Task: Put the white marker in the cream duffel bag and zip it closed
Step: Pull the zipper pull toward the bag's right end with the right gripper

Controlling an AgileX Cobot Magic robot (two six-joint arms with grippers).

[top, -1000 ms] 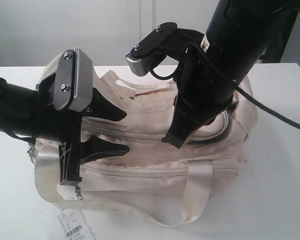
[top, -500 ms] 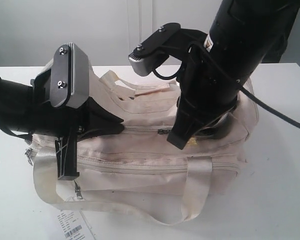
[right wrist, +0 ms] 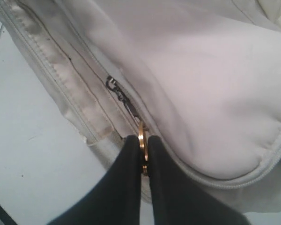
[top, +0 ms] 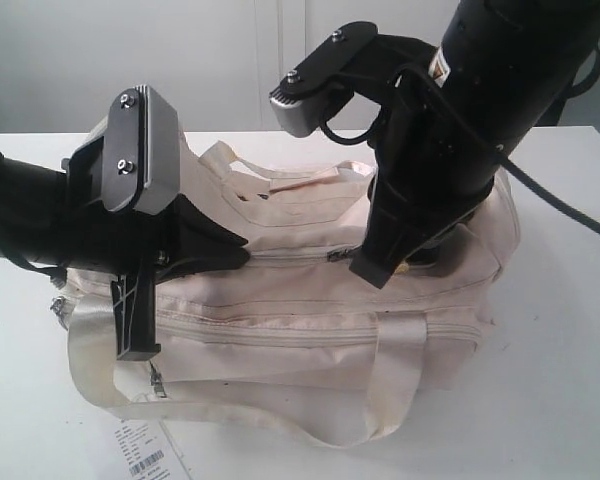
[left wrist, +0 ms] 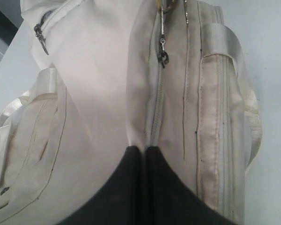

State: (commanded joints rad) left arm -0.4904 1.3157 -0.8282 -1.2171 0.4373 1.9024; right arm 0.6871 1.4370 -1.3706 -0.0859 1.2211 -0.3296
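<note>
The cream duffel bag [top: 310, 330] lies on its side on the white table, its top zipper line running across it. My left gripper [top: 242, 252] is shut on a fold of the bag's fabric right beside the zipper track [left wrist: 155, 108]. My right gripper [top: 372, 272] is shut on the gold ring pull [right wrist: 141, 133] that hangs from the zipper slider [right wrist: 113, 84]. In the left wrist view the slider [left wrist: 162, 56] sits a short way beyond my shut left gripper [left wrist: 146, 149]. The white marker is out of view.
A white paper tag with a barcode [top: 145, 455] lies by the front edge of the table [top: 560, 380]. The bag's front strap handle [top: 390, 390] loops onto the table, and the rear handle [top: 280, 185] lies behind the bag. A white wall stands behind.
My left gripper, open a second ago, has shut on the bag's fabric. My right gripper has moved right and slightly up with the ring pull, and the gaping bag mouth no longer shows.
</note>
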